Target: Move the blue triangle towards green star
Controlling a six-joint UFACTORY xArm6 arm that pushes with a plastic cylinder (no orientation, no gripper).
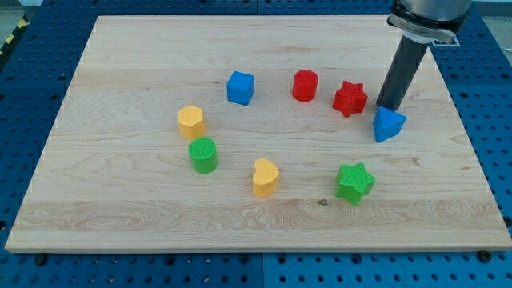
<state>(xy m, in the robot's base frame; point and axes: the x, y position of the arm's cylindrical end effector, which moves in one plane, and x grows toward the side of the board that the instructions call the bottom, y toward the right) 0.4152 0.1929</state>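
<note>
The blue triangle [388,125] lies at the view's right, on the wooden board [120,208]. The green star [354,182] lies below it and a little to the left. My tip [389,106] is the lower end of the dark rod and stands right at the triangle's upper edge, touching or almost touching it. The red star [350,98] lies just left of the tip.
A red cylinder [304,85] and a blue cube [240,87] lie in the upper middle. A yellow block [191,122] and a green cylinder [203,154] lie at the left. A yellow heart [265,177] lies at the lower middle. The board's right edge is close to the triangle.
</note>
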